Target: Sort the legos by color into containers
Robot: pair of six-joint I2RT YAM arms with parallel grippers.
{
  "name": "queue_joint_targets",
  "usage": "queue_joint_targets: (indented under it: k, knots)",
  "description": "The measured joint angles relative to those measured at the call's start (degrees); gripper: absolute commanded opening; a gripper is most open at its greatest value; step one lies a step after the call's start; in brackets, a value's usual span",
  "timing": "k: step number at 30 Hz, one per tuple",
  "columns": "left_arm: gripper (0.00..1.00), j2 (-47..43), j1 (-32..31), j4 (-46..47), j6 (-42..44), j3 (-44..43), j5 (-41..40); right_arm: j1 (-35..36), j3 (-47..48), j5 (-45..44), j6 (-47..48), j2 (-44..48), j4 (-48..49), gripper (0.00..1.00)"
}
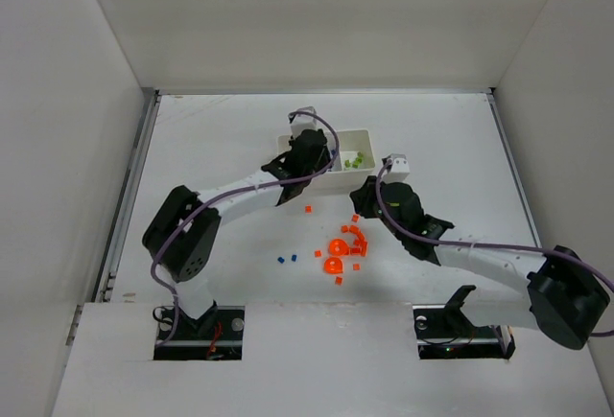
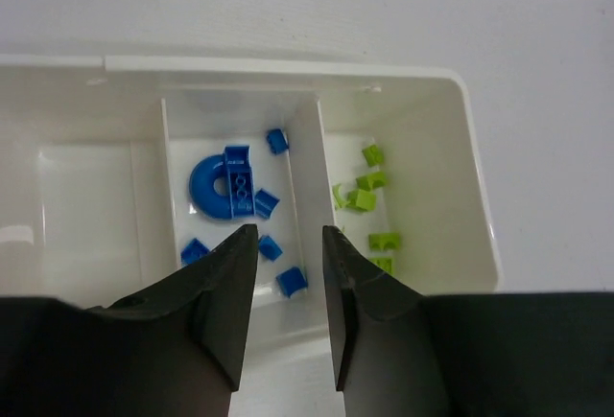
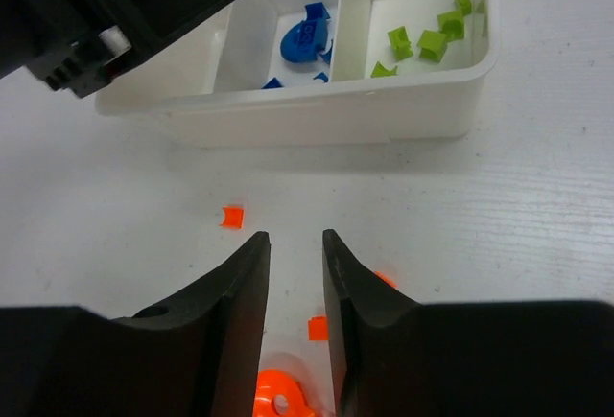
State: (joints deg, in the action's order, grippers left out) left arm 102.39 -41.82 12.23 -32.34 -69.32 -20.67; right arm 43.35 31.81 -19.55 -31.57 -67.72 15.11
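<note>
The white tray (image 1: pixel 370 139) has three compartments. In the left wrist view its middle one holds blue legos (image 2: pixel 216 187), the right one yellow-green legos (image 2: pixel 365 196), and the left one (image 2: pixel 86 206) looks empty. My left gripper (image 1: pixel 299 173) hangs over the tray's near wall, open and empty (image 2: pixel 290 235). Orange legos (image 1: pixel 345 244) lie in a cluster on the table, with two blue bricks (image 1: pixel 285 258) to their left. My right gripper (image 1: pixel 363 198) is open and empty (image 3: pixel 295 237) above the orange cluster, near a rounded orange piece (image 3: pixel 278 398) and small orange bricks (image 3: pixel 318 328).
A lone orange brick (image 1: pixel 308 210) lies just in front of the tray and also shows in the right wrist view (image 3: pixel 231 217). The left arm's wrist (image 3: pixel 106 5) looms at that view's top left. White walls enclose the table.
</note>
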Motion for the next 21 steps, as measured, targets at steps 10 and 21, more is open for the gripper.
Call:
queue_joint_targets:
  k: [10, 21]
  knots:
    - [0.28, -27.1, -4.6, -0.1, -1.5, 24.5, -3.2, 7.7, 3.5, 0.1, 0.3, -11.4, 0.5, 0.51]
    - [0.28, -44.0, -5.2, -6.3, -8.9, 43.7, -6.0, 10.9, 15.3, -0.8, 0.0, -29.3, 0.3, 0.54]
